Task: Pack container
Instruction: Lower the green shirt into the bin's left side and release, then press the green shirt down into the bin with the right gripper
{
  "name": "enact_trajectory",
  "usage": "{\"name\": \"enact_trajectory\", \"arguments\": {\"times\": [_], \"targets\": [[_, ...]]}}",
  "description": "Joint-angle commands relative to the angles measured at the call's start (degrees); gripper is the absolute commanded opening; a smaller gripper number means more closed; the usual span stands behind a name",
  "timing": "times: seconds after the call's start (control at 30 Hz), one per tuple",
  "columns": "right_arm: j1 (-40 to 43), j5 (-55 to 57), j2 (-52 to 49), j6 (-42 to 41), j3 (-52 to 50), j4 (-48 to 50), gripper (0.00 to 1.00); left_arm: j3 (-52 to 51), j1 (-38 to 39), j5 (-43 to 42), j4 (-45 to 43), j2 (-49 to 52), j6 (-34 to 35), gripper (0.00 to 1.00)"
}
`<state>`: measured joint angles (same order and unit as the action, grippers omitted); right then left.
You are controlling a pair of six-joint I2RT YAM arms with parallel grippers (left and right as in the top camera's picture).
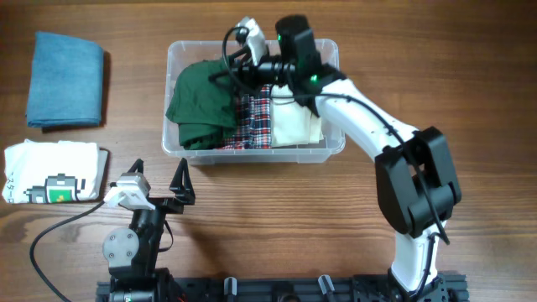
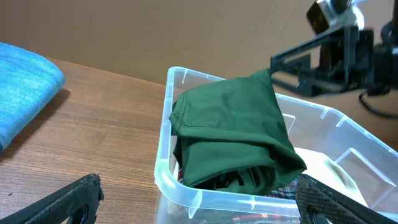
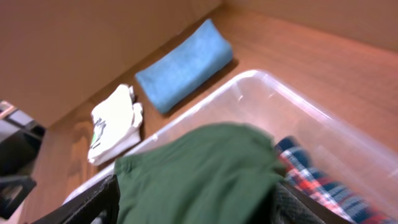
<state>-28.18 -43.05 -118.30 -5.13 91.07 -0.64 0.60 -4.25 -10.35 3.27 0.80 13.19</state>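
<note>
The container (image 1: 252, 157) sits on the wooden table (image 1: 470, 67) at the far middle of the overhead view, its long side facing the robot. It is already crowded with folded clothes. A dark green garment (image 1: 201, 101) is bunched in the left end, rising above the rim and hanging partly over a red, white and blue plaid cloth (image 1: 256, 117). A cream cloth (image 1: 295, 126) fills the right end. The right arm reaches in from the right and crosses above the cream and plaid cloths, so that it hides part of the bin's far rim from overhead. The right gripper (image 2: 278, 66) hangs over the far part of the bin at the raised corner of the green garment. Its fingers are spread, and in the right wrist view the green fabric lies between and below them. Whether a finger touches the fabric cannot be told. The left gripper (image 1: 159, 165) rests near the table's front edge, just in front of the bin's left corner, with its claw wide apart and nothing in it. To the left of the bin, well apart from it, lie a folded blue towel (image 1: 65, 80) and, nearer the robot, a folded white shirt (image 1: 54, 172) with a small printed picture.
</note>
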Motion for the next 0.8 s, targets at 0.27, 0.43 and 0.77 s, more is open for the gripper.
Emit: {"name": "enact_trajectory", "arguments": {"times": [0.27,0.43,0.77], "targets": [[-1.8,4.2,-0.3,6.6,6.8,-12.7,0.53,-0.3,0.0,0.1,0.2,-0.4,-0.9,1.0],[-5.8,9.2,-0.3,10.8,6.8,-17.0,0.38,-0.3,0.0,0.1,0.2,-0.4,-0.9,1.0],[-7.3,13.5,-7.2,11.2,6.8,-14.7,0.38,-0.3,0.0,0.1,0.2,-0.4,-0.9,1.0]]}}
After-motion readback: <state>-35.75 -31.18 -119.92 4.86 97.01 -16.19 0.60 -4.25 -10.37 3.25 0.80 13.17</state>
